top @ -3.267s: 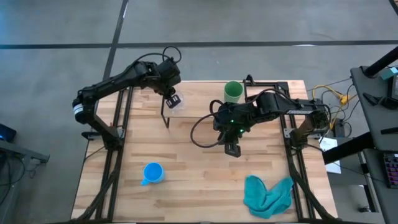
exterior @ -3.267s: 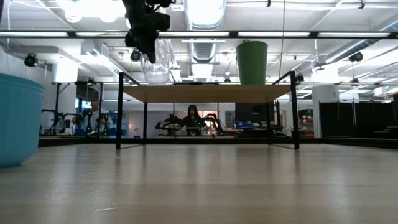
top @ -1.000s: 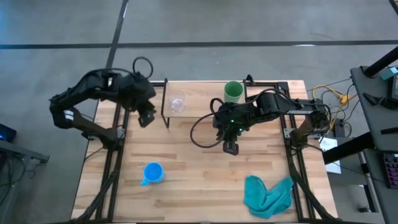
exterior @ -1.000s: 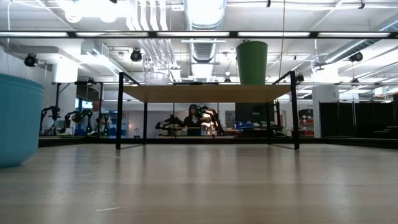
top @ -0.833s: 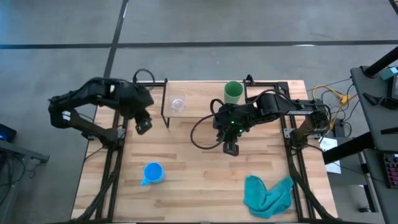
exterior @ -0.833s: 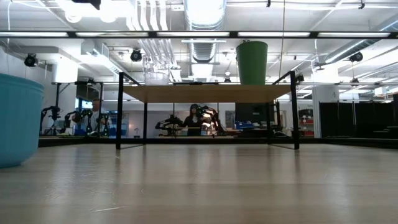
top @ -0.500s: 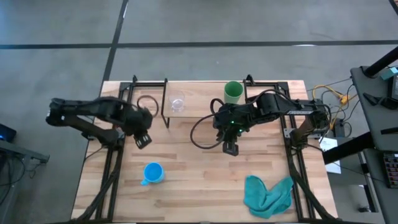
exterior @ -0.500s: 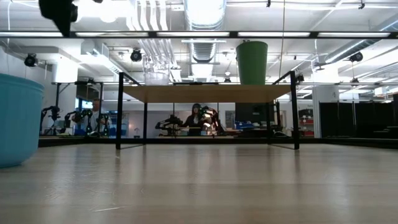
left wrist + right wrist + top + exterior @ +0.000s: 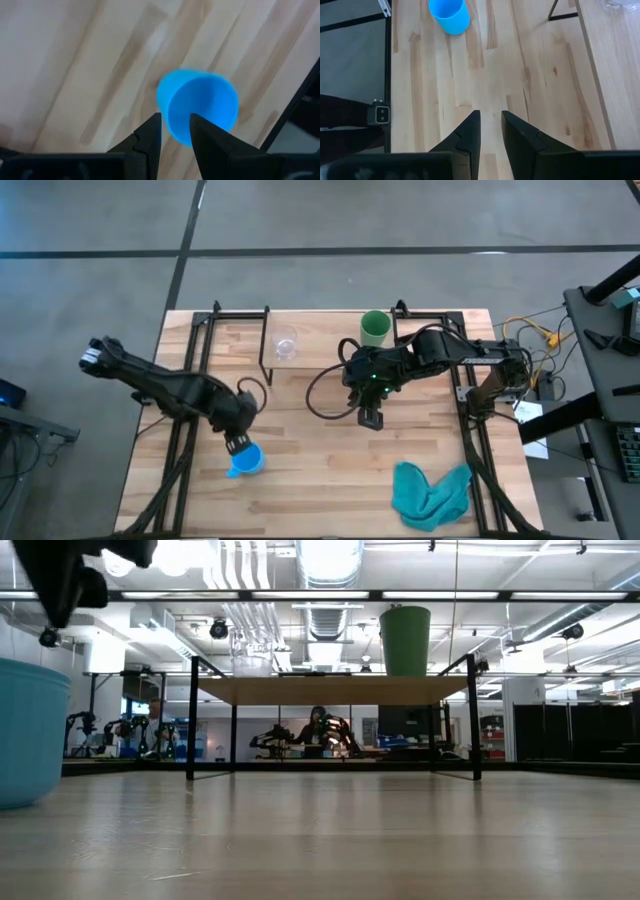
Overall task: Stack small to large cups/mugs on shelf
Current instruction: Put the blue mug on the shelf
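The bright blue mug (image 9: pixel 246 459) stands upright on the tabletop near its near-left part; it fills the left edge of the low view (image 9: pixel 30 730). My left gripper (image 9: pixel 238 442) hovers just above it on the far side, open by a narrow gap (image 9: pixel 175 131), with the mug (image 9: pixel 200 106) right beyond the fingertips. The clear glass cup (image 9: pixel 285 345) and the green cup (image 9: pixel 375 328) stand on the shelf's board (image 9: pixel 335 690). My right gripper (image 9: pixel 371 417) waits over mid-table, fingers a narrow gap apart (image 9: pixel 490 125).
A crumpled teal cloth (image 9: pixel 430 492) lies near the table's near-right corner. The shelf's thin black legs (image 9: pixel 190 725) stand on the far half of the table. Bare wood (image 9: pixel 320 470) spreads between the mug and the cloth. A person is in the room behind (image 9: pixel 318 730).
My left gripper has swung from beside the shelf's left end toward the table's near edge and come down over the blue mug, entering the low view's top left corner. The clear cup, tilted at my left gripper before, now stands upright on the shelf; the green cup, the mug and my right arm have stayed put.
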### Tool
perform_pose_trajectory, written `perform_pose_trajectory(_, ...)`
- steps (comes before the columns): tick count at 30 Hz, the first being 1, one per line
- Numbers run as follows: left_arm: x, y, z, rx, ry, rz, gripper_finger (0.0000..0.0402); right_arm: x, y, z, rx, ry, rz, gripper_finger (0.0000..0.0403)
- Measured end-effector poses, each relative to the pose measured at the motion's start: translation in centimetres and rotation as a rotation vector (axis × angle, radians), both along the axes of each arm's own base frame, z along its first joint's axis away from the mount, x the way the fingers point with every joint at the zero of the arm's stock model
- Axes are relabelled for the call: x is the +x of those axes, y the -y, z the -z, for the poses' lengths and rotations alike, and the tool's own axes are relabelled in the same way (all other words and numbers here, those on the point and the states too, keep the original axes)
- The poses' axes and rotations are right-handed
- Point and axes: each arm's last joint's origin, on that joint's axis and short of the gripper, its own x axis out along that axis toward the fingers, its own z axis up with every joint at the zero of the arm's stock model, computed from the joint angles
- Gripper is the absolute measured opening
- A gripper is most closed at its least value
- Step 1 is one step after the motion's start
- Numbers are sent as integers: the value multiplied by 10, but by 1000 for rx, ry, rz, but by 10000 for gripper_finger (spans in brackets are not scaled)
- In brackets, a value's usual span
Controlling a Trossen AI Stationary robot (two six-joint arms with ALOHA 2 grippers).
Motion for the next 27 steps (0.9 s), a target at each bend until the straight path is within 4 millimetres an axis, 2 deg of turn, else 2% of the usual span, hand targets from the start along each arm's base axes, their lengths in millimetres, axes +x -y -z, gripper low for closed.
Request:
perform_pose_trajectory(4, 1, 12, 14, 6, -62, 54, 87, 0, 0, 0, 0, 0, -1, 73)
perform_pose_trajectory(10, 8, 23, 23, 14, -79, 91, 87, 0, 0, 1, -2, 1, -3, 73)
perform_pose_trajectory(18, 17, 27, 30, 19, -54, 121, 87, 2, 0, 0, 2, 18, -1, 73)
perform_pose_trajectory(27, 16, 26, 53, 68, -93, 201, 87, 2, 0, 0, 3, 20, 0, 73)
